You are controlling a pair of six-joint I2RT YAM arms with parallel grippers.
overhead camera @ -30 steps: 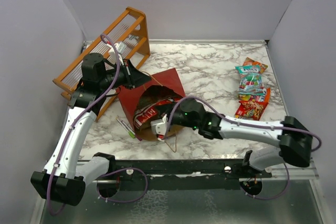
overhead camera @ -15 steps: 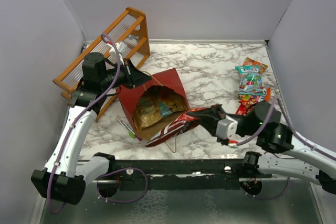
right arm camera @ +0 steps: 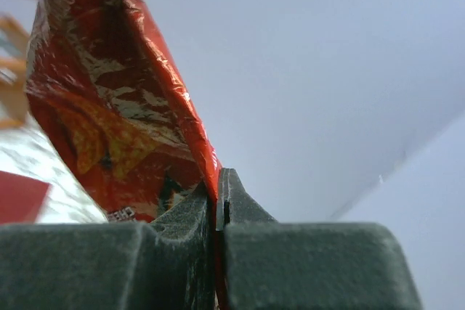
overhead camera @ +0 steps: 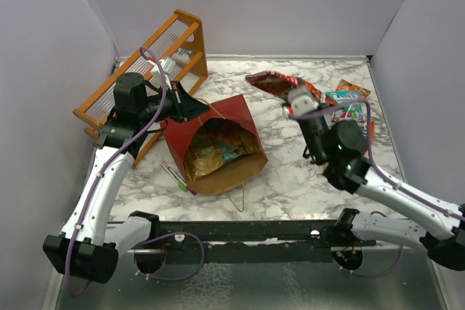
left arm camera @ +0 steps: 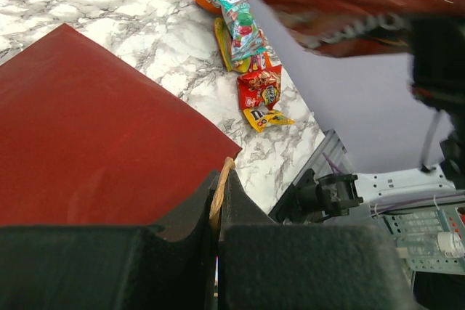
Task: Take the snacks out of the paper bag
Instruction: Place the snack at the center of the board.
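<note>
While the paper bag (overhead camera: pixel 238 111) lies on its side on the marble table (overhead camera: pixel 290 172), you can see into its mouth: dark red, smooth paper outside, kraft brown within, and a thin tan loop handle (overhead camera: pixel 236 200) trailing on the marble at the near side. Crinkly foil packets in the bag (overhead camera: pixel 215 148), yellow-brown and teal, lie against its lower wall. Your left gripper (overhead camera: pixel 193 109) is closed on the bag's far loop handle; the left wrist view shows its dark fingers (left arm camera: pixel 185 212) pinched on the thin tan handle. Your right gripper (overhead camera: pixel 296 97) is clamped on a red packet (overhead camera: pixel 270 83), wrinkled and shiny with orange print. It is held up off the marble, right of the bag and just left of the pile of packets (overhead camera: pixel 349 117) by the table's right edge. The right wrist view shows the jaws shut tight on the foil's lower seam, the packet standing above them. That pile is orange, teal, red and yellow, overlapping. Green and pink markers (overhead camera: pixel 174 177) lie by the bag's near left corner, and the orange wooden rack (overhead camera: pixel 149 63) stands behind your left arm.
</note>
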